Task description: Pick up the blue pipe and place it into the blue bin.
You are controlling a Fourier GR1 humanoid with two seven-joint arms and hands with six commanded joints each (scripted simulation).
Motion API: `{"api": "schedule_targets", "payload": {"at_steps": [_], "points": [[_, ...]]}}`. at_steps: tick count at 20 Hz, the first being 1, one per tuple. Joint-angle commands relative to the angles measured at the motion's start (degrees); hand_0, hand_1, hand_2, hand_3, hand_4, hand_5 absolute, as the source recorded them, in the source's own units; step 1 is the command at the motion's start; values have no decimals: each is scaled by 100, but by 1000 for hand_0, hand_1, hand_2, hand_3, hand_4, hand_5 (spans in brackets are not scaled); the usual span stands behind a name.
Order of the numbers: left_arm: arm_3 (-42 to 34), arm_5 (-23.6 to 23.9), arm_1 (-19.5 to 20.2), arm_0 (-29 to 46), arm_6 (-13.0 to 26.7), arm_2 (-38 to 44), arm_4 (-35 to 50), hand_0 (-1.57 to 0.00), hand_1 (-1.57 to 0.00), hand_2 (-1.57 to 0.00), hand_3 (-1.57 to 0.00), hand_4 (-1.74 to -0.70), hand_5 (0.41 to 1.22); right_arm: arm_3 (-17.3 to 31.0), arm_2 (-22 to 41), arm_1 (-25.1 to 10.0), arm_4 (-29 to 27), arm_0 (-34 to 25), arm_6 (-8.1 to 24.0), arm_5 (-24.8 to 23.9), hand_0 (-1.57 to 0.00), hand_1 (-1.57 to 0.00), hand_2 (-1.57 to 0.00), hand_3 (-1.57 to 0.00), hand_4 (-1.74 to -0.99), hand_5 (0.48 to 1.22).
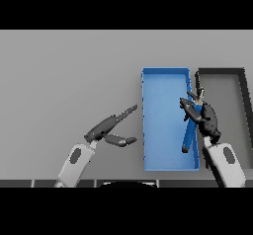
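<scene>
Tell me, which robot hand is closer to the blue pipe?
Right. The right robot hand is over the blue bin's right wall, holding the blue pipe. The left robot hand hovers open over the grey table, left of the bin.
</scene>
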Motion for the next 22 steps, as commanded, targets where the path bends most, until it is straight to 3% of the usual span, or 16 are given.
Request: {"api": "schedule_targets", "payload": {"at_steps": [1, 2, 3, 4, 7, 9, 11, 12, 15, 18, 22], "points": [[43, 20, -44, -40, 53, -17, -27, 1, 1, 1, 1, -920, 484, 77, 248, -216, -276, -96, 5, -258, -1571, -1571, -1571, -643, -1641, 1221], [-42, 15, -51, 29, -43, -61, -21, 1, 1, 1, 1, -919, 486, 112, 477, -340, -520, -149, 6, -503, -1571, -1571, -1571, -514, -1661, 1221], [-94, 25, -44, 53, -21, -57, -14, 1, 1, 1, 1, -918, 489, 189, 705, -538, -894, -232, 6, -769, -1571, -1571, -1571, -411, -1677, 1171], [-60, 36, -67, 89, -39, -113, -67, 1, 1, 1, 1, -920, 491, 213, 849, -683, -1133, -275, 6, -942, -1571, -1571, -1518, -455, -1626, 1161], [-50, 35, -70, 65, 11, -100, -67, 1, 1, 1, 1, -920, 493, 289, 949, -783, -1271, -343, 9, -950, -867, -820, -789, -232, -1405, 1137], [-75, 22, -70, 74, 52, -83, -28, 1, 1, 1, 1, -925, 494, 422, 1265, -1106, -1502, -513, 6, -1101, -554, -525, -505, -148, -1339, 1108], [-102, -1, -40, 61, 79, -43, 19, 1, 1, 1, 1, -924, 494, 538, 2020, -1800, -1481, -982, 6, -998, -354, -335, -323, -95, -1279, 1010], [-80, 48, -57, 70, 78, -28, 1, 1, 1, 1, 1, -926, 494, 545, 2406, -2104, -1544, -1174, 8, -980, -283, -268, -258, -75, -1250, 962], [-39, 19, -62, 59, 11, -62, -17, 1, 1, 1, 1, -927, 496, 584, 3091, -2336, -1777, -1578, 8, -794, -145, -137, -132, -38, -1205, 837], [-25, 29, -47, 98, -46, -44, -16, 1, 1, 1, 1, -929, 496, 642, 3627, -2615, -2068, -1999, 8, -816, -74, -70, -67, -19, -1161, 771], [-64, 40, -64, 81, 10, -33, 7, 1, 1, 1, 1, -932, 497, 748, 3732, -2515, -1984, -2006, -81, -710, -30, -28, -27, -7, -1099, 725]]}}
